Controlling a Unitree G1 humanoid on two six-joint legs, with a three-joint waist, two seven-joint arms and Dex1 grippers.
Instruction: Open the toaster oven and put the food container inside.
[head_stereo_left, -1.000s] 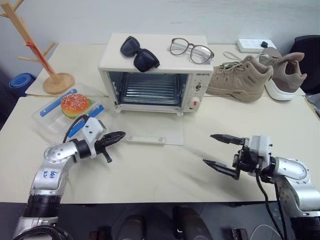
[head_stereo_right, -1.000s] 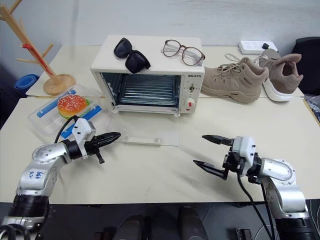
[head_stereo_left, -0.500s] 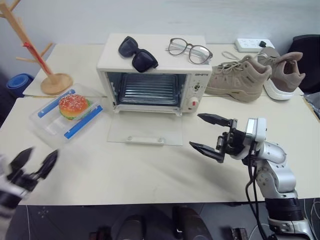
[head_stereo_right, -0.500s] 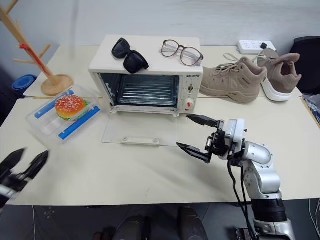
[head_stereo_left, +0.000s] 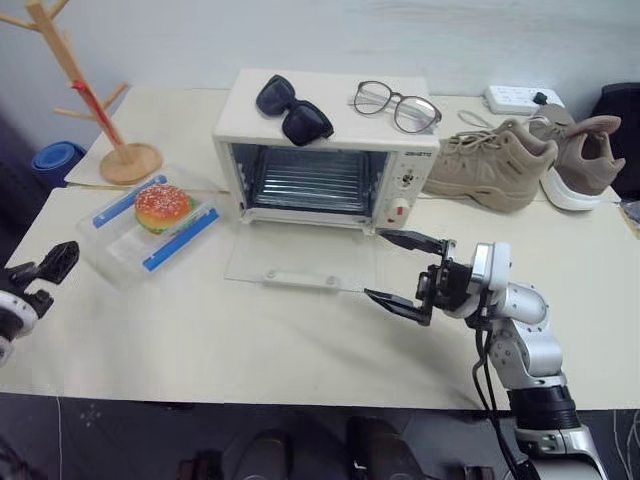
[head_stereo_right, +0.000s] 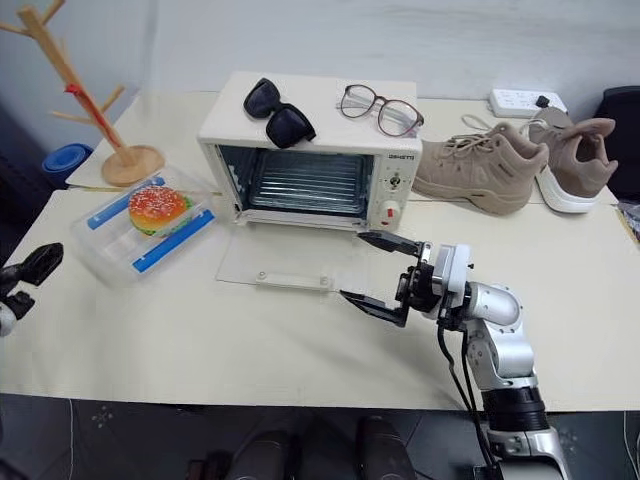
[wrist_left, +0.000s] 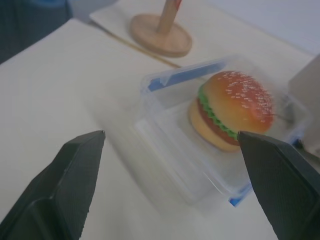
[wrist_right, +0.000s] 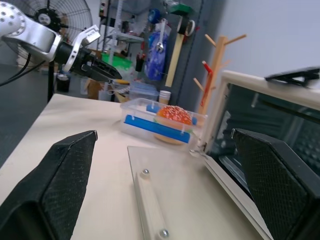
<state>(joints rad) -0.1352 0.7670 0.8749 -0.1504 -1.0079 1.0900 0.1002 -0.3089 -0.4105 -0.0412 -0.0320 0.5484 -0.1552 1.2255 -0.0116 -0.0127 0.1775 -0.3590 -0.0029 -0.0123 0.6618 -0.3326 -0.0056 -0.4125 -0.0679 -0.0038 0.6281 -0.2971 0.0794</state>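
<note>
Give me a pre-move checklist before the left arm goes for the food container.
1. Toaster oven door open, lying flat on the table: ok.
2. Wire rack inside bare, nothing blocking the cavity: ok.
3. Food container on the table left of the oven, burger inside: ok.
4. Left gripper open, container ahead between its fingers, not yet touching: ok.
5. Right gripper open and holding nothing, but hovering at the door's right front corner, near the loading path: not ok.
6. Container lid clipped shut: cannot tell.
</note>
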